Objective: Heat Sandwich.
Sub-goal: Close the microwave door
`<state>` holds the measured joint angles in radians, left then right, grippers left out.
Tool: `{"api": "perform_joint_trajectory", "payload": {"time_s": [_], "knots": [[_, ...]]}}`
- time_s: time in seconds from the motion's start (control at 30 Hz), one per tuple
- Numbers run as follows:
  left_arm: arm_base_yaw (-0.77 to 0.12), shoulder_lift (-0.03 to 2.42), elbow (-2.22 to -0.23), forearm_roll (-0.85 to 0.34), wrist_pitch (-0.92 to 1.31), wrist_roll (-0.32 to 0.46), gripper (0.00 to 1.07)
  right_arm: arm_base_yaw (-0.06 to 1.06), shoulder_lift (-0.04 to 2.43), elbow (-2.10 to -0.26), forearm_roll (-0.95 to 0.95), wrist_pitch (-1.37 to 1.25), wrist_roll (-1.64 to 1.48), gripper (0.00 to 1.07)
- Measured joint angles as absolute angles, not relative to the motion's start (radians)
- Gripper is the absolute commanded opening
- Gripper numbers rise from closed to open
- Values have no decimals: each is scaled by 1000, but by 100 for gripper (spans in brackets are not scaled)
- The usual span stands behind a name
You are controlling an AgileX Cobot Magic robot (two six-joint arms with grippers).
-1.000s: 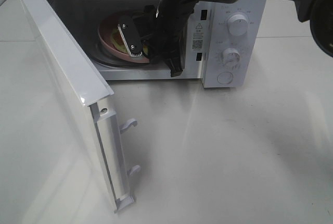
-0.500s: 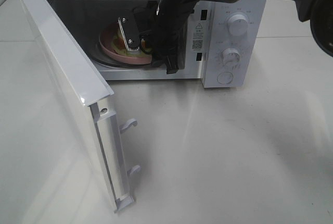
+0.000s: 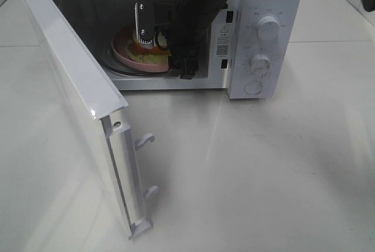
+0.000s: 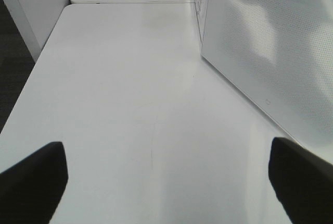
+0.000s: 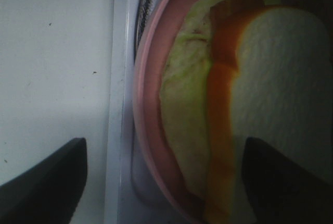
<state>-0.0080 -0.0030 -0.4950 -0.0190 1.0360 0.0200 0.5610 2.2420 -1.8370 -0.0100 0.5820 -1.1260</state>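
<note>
The sandwich (image 5: pixel 218 109) is seen lying on the pink plate (image 3: pixel 140 62) inside the microwave (image 3: pixel 263 47), in the upper middle of the high view, with the door (image 3: pixel 70 82) swung open at the left. The right hand (image 3: pixel 166 57) is held above it, fingers spread wide, nothing gripped. The left hand (image 4: pixel 166 182) is spread wide over the bench (image 4: pixel 130 78), nothing held

The sandwich (image 5: pixel 223 109) lies on a round pink plate (image 5: pixel 148 130) inside the open microwave (image 3: pixel 258 41), in the middle of its cavity. It covers much of the plate. Three layers show side by side: a pale yellow-green one nearest the plate's rim, a narrow orange-red strip of filling, and a whitish, grainy bread face.
</note>
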Motion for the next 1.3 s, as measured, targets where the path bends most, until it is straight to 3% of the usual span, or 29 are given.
{"api": "perform_joint_trajectory", "payload": {"time_s": [1.3], "knots": [[-8,-3,-495,-19,1036,20,103,561,1814,-1253,0,497,-1001,76]]}}
